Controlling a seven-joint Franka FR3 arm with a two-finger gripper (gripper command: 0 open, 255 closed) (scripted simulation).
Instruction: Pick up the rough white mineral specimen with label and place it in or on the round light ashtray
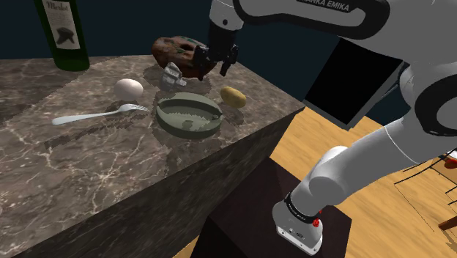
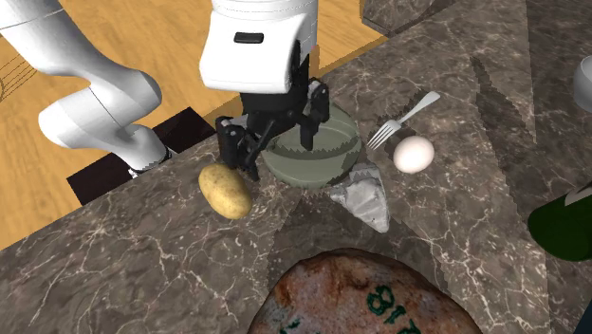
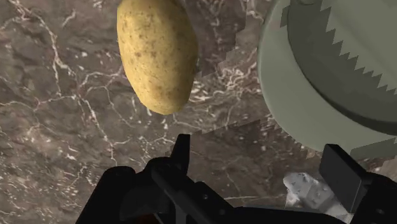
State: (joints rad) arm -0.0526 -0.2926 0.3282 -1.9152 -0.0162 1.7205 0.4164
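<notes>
1. My hand (image 2: pixel 272 150) hangs above the counter (image 1: pixel 88 168) with its fingers wide apart and nothing between them.
2. The mineral specimen (image 2: pixel 363 196), a pale grey-white wedge, lies on the counter against the rim of the ashtray (image 2: pixel 332 157), between it and a big brown rock (image 2: pixel 360 294). I cannot make out a label on it.
3. Main risk, as I judge it: the hand is lined up over the gap between the potato (image 3: pixel 156 54) and the ashtray, not over the specimen. Dropping straight down from here would close on bare counter, or clip the ashtray's rim.
4. Second risk: the specimen is irregular and tucked against the ashtray. A finger coming down on that side could catch the rim and shove the ashtray, and a grip on the sloping faces might let it slip out.
5. The wrist view has the specimen (image 3: pixel 308 191) peeking out just beside one finger (image 3: pixel 340 172), so the offset is plain there.
6. The second exterior view gives its whole outline and its contact with the ashtray. The shoulder view adds the clearance between the hand (image 1: pixel 212 67) and the counter.
</notes>
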